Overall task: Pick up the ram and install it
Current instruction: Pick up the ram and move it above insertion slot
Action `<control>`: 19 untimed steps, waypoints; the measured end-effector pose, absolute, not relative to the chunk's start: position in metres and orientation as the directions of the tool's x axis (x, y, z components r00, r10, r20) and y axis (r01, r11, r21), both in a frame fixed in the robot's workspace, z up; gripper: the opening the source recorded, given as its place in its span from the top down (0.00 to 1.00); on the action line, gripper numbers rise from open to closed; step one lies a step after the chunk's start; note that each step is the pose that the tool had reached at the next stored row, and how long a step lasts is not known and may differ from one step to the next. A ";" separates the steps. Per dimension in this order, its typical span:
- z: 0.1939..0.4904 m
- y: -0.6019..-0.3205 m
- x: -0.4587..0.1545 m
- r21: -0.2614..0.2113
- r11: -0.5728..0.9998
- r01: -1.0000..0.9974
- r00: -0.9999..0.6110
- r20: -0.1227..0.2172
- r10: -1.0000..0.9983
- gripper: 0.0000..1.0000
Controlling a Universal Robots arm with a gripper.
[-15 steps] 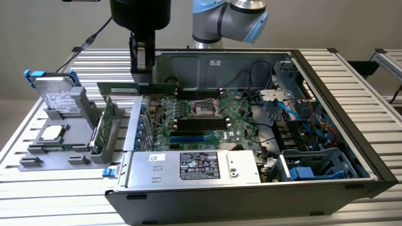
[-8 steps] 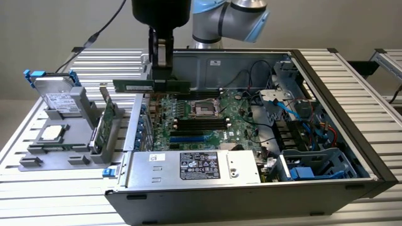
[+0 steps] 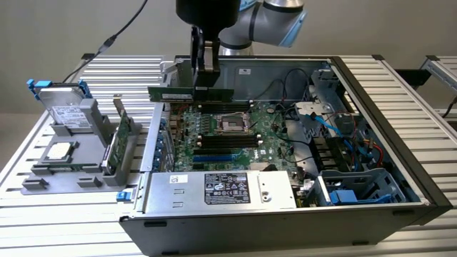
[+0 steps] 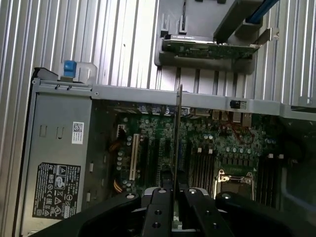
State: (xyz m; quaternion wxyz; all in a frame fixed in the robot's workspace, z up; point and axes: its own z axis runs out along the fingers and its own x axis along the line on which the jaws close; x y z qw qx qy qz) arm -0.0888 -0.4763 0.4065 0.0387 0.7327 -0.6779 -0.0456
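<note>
**CAUTION: TILTED ENTRY.** The ram (image 3: 190,95) hangs above the open computer case (image 3: 410,176), above the motherboard (image 3: 246,136) and clear of it. The jaws stand narrow, clamped on its upper edge. The grip sits somewhat off mid-length, toward the exterior view's right. The longer free end could therefore sag or swing and reach a memory slot (image 3: 228,138) ahead of the other end. A tilted entry would load one end of the slot first, which could leave the module half seated or strain its contacts.

**CAUTION: OFF-LINE DESCENT.** The memory slots lie just beside the CPU socket (image 3: 230,124). A lateral error would press the board's lower edge onto the socket frame or onto a neighbouring slot wall rather than into the channel.

**CAUTION: SLIP IN THE GRIP.** The jaws hold a thin board by its flat faces. Seating force could drive the board upward between them.

**IDENTIFICATION.** The ram is a long, narrow green circuit-board stick with a pale label and dark chips along its face. It is held level, with its long axis roughly parallel to the slots. In the wrist view it appears edge-on as a thin dark line (image 4: 177,133) over the motherboard. The keying notch is too small to make out, so its orientation cannot be confirmed.
</note>
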 end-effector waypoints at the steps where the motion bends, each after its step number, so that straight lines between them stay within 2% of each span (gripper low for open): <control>1: 0.407 -0.474 -0.086 0.118 -0.078 -0.990 0.077 -0.014 -0.997 0.86; 19: 0.378 -0.409 -0.028 0.118 -0.078 -0.990 0.077 -0.014 -0.997 0.86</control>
